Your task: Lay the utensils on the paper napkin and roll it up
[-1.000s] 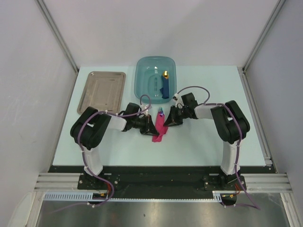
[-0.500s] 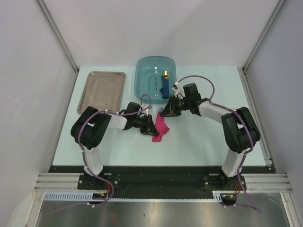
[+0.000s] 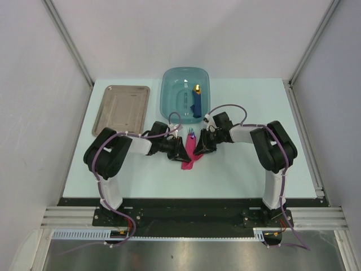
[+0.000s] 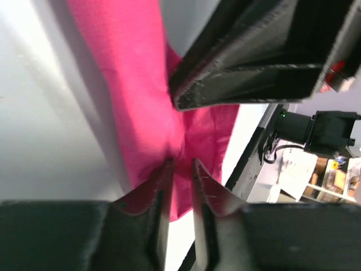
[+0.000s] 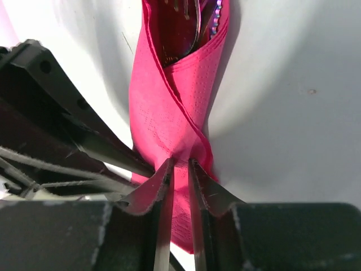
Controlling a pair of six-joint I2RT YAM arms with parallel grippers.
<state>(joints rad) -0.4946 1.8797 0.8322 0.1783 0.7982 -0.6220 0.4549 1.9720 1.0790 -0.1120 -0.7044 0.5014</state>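
Just on the near side of the basin (image 3: pixel 168 84): napkin (image 3: pixel 188 164), wrapped loosely round the utensils (image 5: pixel 192 28), tines poking out of the end toward the basin. Flanked at the end away from the basin by the left gripper (image 4: pixel 181 164) and, from the opposite side, by the right gripper (image 5: pixel 179 164). Each pair of jaws almost together, the pink paper not pinched between the tips. Left of the basin, a tray (image 3: pixel 121 110).
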